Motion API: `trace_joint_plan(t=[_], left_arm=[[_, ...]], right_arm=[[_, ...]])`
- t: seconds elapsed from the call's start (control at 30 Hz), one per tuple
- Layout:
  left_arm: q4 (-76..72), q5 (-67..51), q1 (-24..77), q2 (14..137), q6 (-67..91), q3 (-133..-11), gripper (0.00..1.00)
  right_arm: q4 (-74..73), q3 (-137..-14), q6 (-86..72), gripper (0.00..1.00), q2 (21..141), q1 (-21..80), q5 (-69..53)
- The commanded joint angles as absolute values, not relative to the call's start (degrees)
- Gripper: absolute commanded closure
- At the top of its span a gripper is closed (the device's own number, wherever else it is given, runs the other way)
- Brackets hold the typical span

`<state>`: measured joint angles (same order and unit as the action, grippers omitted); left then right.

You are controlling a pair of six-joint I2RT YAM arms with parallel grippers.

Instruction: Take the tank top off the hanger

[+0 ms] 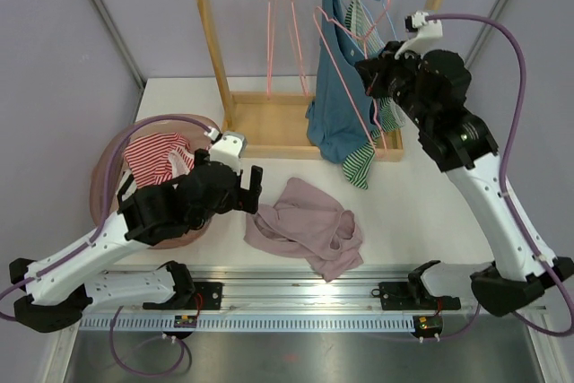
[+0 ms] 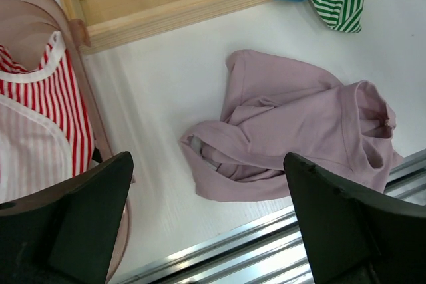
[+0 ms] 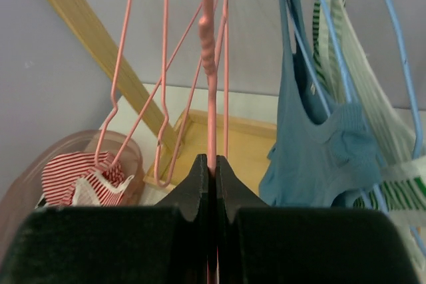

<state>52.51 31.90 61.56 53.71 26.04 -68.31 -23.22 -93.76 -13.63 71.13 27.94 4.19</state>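
A mauve tank top [image 1: 305, 226] lies crumpled and off any hanger on the white table; it also shows in the left wrist view [image 2: 299, 131]. My left gripper [image 1: 251, 187] is open and empty, just left of it and above the table [image 2: 208, 161]. My right gripper [image 1: 369, 78] is shut on the wire of an empty pink hanger [image 1: 345, 78] up at the rack; the jaws [image 3: 214, 161] pinch the wire [image 3: 209, 64]. A blue tank top [image 1: 336, 105] hangs on a blue hanger right beside it [image 3: 313, 157].
A green-striped top [image 1: 360, 163] hangs behind the blue one. More pink hangers [image 1: 273, 24] hang on the wooden rack [image 1: 269, 123]. A pink bin [image 1: 108, 159] at the left holds a red-striped garment [image 1: 157, 157]. A metal rail [image 1: 296, 289] runs along the near edge.
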Motion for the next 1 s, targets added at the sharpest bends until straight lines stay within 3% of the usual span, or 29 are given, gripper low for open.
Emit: trace_joint_plan(t=[0.0,0.43,0.7,0.97], left_arm=[[57.4,37.2,61.5,52.1,22.7,-70.9,0.01],[49.0,34.6,61.3,48.9,19.9,-61.9,0.01],[49.0,32.7,61.2,49.7,18.4,-59.9,0.01],[48.1,28.1,58.7,50.1,17.5,-59.6,0.01]], right_arm=[[-29.1,-107.2,-9.6,1.0,77.3,28.1,8.3],[-37.4,-146.6,-1.1,1.0,109.0,29.9,13.8],[-34.3,-158.5,2.4,1.0,122.3,30.1,14.6],[-32.1,-154.7,5.2,1.0,124.8,34.4,16.8]])
